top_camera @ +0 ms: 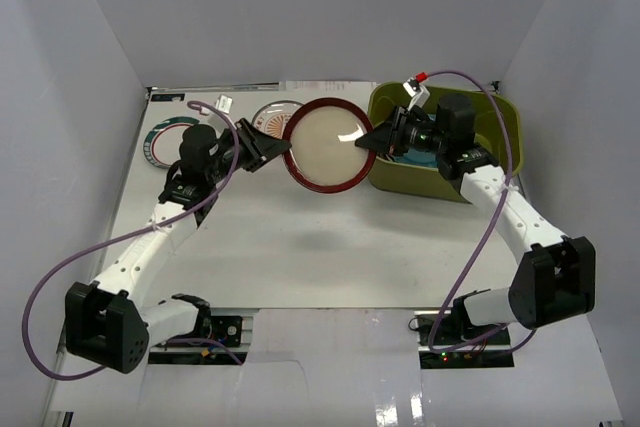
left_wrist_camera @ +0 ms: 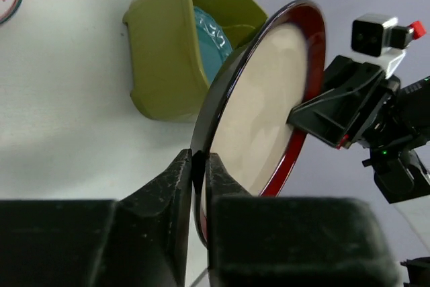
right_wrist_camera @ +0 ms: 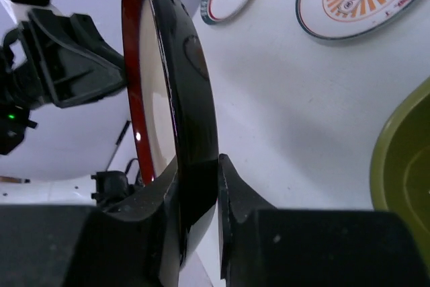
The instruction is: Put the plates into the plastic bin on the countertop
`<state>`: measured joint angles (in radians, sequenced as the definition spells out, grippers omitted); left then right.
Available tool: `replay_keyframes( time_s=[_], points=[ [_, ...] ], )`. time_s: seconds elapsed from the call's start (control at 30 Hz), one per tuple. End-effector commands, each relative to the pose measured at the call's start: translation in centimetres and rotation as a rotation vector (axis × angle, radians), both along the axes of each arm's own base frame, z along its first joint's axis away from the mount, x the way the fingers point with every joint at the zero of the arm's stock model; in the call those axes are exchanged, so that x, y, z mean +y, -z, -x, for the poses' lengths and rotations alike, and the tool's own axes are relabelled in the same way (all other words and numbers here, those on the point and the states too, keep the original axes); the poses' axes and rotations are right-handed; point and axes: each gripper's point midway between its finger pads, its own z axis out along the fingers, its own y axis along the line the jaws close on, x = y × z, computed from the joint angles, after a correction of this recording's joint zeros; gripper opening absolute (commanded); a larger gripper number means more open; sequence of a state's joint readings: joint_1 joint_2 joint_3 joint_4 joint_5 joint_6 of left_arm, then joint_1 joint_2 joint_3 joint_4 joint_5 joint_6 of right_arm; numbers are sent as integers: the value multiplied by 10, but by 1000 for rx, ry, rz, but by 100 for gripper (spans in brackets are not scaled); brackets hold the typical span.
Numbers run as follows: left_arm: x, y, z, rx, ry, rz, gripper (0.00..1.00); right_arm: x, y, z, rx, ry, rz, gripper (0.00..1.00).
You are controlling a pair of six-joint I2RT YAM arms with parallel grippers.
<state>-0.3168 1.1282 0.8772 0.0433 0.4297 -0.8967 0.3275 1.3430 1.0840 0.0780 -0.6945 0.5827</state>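
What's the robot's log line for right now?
held: red-rimmed plate, in air beside green bin | left fingers: shut on rim | right fingers: shut on rim | in bin: teal plate

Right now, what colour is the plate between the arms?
The plate is cream with a dark-red rim, clearest in the top view.

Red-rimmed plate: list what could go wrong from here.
1. The red-rimmed plate hangs in the air, pinched only at its thin rim by the left gripper and the right gripper on opposite edges. If one lets go badly, it may swing or slip out.
2. The plastic bin already holds a teal plate. A hard landing could chip both.
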Motion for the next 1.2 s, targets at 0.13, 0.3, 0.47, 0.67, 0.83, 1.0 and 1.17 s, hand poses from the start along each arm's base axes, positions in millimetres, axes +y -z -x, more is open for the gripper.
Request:
replay_keyframes(
  time_s=[0.13, 0.3, 0.47, 0.67, 0.83, 1.0, 1.17],
  points=[
    [8, -43, -39, -130, -96, -92, 72, -23, -61, -54, -132, 231, -2, 8],
    [42, 30, -107, 34, -298, -309, 77, -95, -71, -102, -122, 423, -10, 8],
    [69, 88, -146, 169, -388, -371, 77, -184, -34, -128, -38, 626, 17, 8],
    [99, 158, -175, 313, -453, -431, 78, -237, 23, -136, 81, 718, 50, 8],
    [104, 212, -187, 408, -442, -479, 79, -253, 60, -143, 154, 740, 77, 8],
    [101, 239, -201, 442, -432, -482, 79, -266, 89, -142, 199, 786, 146, 8],
    [100, 258, -209, 461, -450, -470, 74, -269, 119, -128, 283, 803, 203, 42]
  ],
)
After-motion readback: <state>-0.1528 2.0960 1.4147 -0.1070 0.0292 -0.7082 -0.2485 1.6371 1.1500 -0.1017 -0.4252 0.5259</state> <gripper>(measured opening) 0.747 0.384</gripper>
